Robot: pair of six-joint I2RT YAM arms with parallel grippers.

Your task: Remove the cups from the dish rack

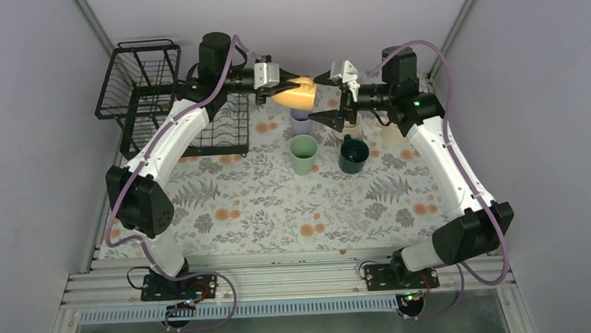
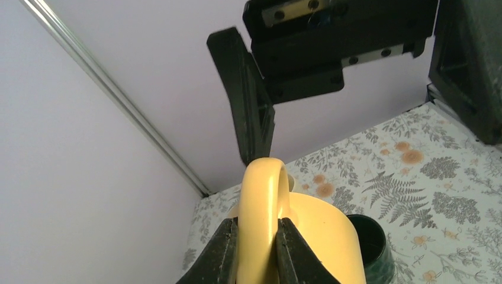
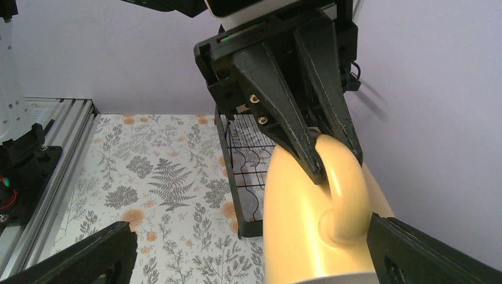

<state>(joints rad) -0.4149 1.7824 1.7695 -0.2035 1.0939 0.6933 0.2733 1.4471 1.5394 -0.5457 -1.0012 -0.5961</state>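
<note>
Unloading is likely nearing its end: yellow mug [image 1: 298, 98] is hanging midair.
Left gripper [image 1: 294, 82] is pinching its handle, right gripper [image 1: 314, 97] is gaping wide; mint-green tumbler [image 1: 303, 152] and dark teal mug [image 1: 353, 154] are standing on the desk [image 1: 241, 207].

Robotics lab test cell. Plain pale wall panels [image 1: 30, 112] at 9, 12 and 3 o'clock, joined by metal corner strips [image 1: 94, 24]. Slotted aluminium rail [image 1: 283, 278] at 6 o'clock, arm bases [image 1: 178, 285] bolted on, cabling [image 1: 456, 82] exposed. Fern-print cloth [image 1: 279, 205] over the table; dish rack [image 1: 131, 68] at 10 o'clock.
</note>
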